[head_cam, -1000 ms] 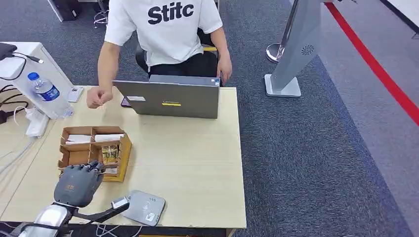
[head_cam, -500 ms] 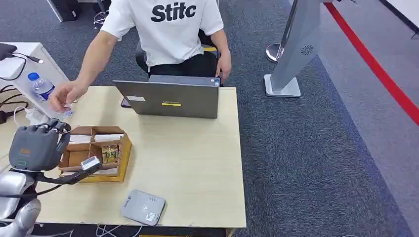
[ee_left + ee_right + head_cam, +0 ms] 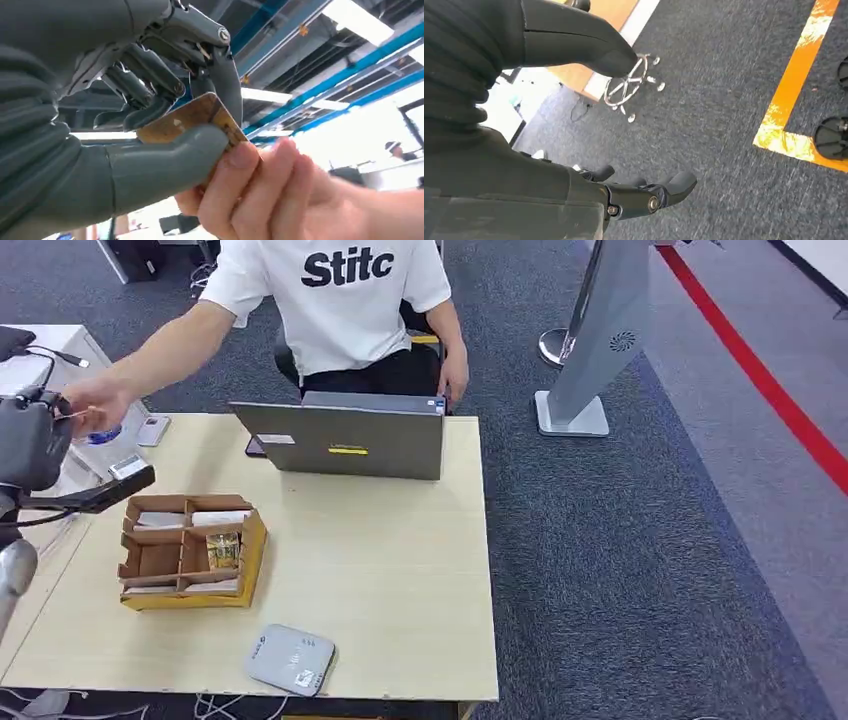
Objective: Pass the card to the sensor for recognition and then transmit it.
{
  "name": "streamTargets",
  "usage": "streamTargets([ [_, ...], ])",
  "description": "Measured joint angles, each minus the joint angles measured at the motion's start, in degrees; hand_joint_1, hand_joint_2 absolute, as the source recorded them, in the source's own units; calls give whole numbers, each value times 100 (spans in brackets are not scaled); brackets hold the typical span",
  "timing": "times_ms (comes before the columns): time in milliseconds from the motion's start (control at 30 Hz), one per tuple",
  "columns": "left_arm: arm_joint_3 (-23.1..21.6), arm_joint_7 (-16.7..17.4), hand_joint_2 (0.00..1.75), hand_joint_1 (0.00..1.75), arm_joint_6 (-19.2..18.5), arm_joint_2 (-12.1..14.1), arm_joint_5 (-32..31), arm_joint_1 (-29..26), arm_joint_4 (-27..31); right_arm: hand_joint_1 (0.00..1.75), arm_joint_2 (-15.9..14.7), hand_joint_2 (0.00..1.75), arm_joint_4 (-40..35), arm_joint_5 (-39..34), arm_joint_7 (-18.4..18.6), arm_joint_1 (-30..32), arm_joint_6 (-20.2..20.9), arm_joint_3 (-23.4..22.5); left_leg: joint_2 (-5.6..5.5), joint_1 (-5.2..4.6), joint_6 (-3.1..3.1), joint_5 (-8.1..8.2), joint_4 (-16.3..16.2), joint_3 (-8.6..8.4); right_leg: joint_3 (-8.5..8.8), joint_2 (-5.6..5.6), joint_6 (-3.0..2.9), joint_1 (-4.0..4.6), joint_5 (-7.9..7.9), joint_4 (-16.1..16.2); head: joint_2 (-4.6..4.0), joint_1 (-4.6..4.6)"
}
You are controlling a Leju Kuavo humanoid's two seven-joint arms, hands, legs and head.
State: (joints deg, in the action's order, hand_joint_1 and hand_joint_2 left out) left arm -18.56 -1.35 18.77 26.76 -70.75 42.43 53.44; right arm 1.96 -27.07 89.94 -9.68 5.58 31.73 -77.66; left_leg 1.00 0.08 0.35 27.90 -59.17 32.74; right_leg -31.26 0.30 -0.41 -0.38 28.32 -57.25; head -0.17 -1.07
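My left hand [image 3: 30, 445] is raised at the table's far left corner. In the left wrist view its thumb and fingers pinch a gold-brown card [image 3: 190, 117]. A person in a white T-shirt [image 3: 340, 300] sits behind the table and reaches an arm across. That person's hand [image 3: 95, 400] meets mine, and their fingers [image 3: 250, 195] grip the card's free end. The grey card sensor [image 3: 291, 660] lies flat at the table's front edge, well away from the card. My right hand [image 3: 499, 150] hangs over dark carpet with its fingers apart, holding nothing.
A grey laptop [image 3: 345, 440] stands at the table's back edge. A cardboard organiser box [image 3: 190, 550] sits left of centre. A phone [image 3: 153, 430] and cables lie near the left side table. A grey kiosk stand [image 3: 600, 340] is on the carpet to the right.
My left hand has risen from the table's front edge by the sensor up and back to the far left. The person's hand has reached out and taken hold of the card.
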Motion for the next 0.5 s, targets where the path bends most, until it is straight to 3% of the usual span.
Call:
streamTargets([
  [233, -61, 65, 175, 175, 238, -208, -39, 635, -1389, 0, -437, 175, 923, 0, 17, -120, -349, 153, 22, -1, 0, 1, 0, -2, -8, 26, -2, -1, -2, -4, 0, 5],
  [500, -74, 63, 175, 175, 348, -344, -39, 820, -1945, 0, -614, 175, 1359, -2, 22, -152, -384, 170, 53, -1, -6, 14, 2, 0, -20, 61, -2, -1, 0, -8, 0, -2],
])
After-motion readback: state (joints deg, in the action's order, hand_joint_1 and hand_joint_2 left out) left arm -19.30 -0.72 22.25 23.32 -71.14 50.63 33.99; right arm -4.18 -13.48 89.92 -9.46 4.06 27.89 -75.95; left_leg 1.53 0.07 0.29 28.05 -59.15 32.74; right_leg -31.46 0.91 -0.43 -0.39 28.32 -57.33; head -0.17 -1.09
